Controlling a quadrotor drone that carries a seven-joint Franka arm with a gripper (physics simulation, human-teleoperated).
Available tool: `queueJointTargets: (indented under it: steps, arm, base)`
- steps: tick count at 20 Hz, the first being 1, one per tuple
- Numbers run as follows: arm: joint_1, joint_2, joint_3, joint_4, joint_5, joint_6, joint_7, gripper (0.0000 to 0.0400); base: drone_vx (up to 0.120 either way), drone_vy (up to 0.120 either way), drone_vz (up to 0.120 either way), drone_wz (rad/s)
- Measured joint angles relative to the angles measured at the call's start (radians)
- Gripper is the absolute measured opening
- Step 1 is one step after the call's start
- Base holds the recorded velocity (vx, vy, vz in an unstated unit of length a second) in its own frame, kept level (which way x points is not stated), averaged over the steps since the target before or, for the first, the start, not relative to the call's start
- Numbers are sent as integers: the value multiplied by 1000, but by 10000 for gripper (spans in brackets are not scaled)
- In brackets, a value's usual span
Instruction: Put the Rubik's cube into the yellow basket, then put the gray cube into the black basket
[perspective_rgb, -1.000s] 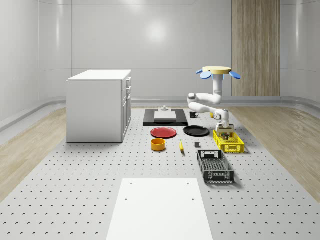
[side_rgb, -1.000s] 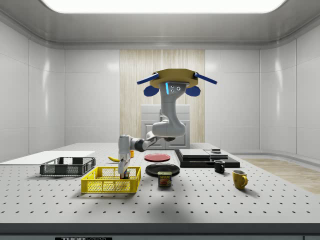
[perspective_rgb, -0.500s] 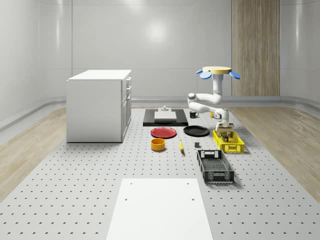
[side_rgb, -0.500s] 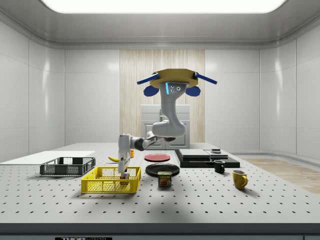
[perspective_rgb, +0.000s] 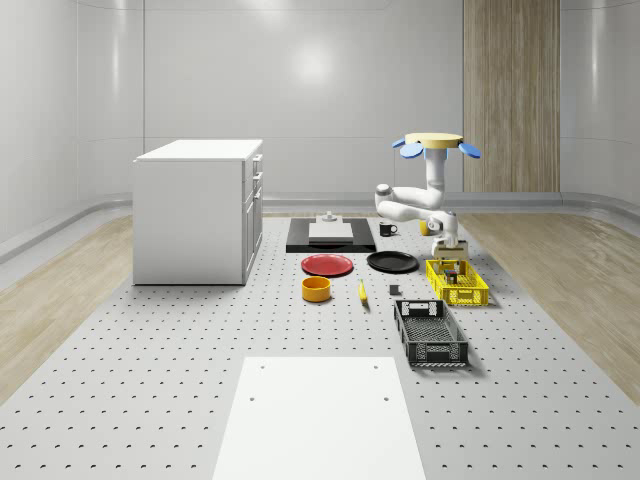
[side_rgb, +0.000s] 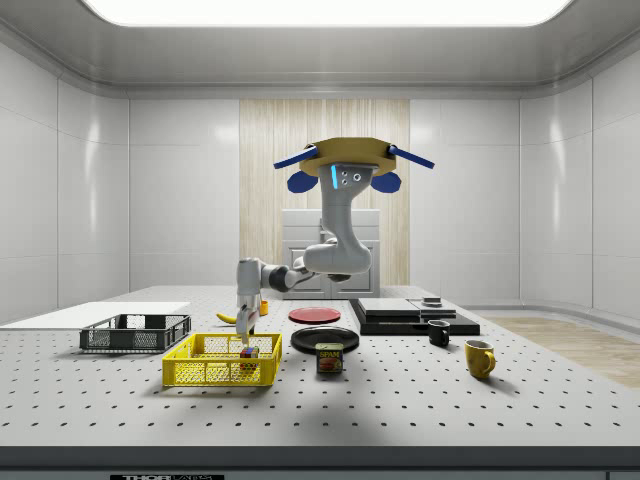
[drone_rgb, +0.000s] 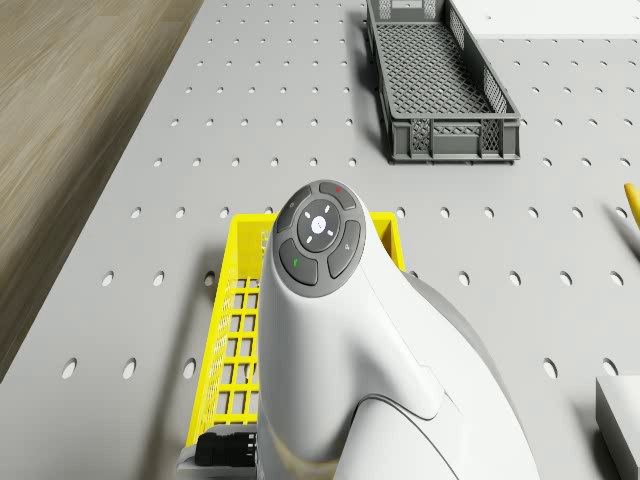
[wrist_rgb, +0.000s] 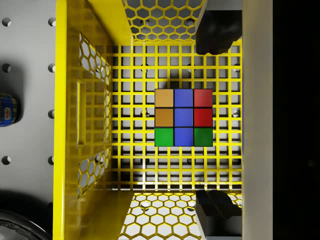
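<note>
Hovering drone: the quadrotor with blue rotors and a tan top plate hangs in the air above the perforated gray table, near the flat black plate.
Arm: the white jointed arm reaches down from the drone toward the yellow basket.
Black basket: the long black mesh crate stands just beside the yellow one, nearer to the whole-scene camera.
Yellow basket: the yellow plastic mesh crate stands on the table under the gripper.
Gripper: the two-finger gripper is above the basket, its dark fingers spread apart and touching nothing.
Rubik's cube: the small multicoloured cube lies on the floor of the yellow basket, between the fingers but below them.
</note>
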Motion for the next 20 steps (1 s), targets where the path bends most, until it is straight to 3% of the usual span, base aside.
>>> queueJointTargets:
  steps: [5, 20]
  arm:
    - [3, -2, 24, -5, 23, -7, 0, 400]
    - [3, -9, 37, -7, 37, -5, 1, 400]
  base:
    - [0, 0, 72, 0]
    - [0, -120, 0, 0]
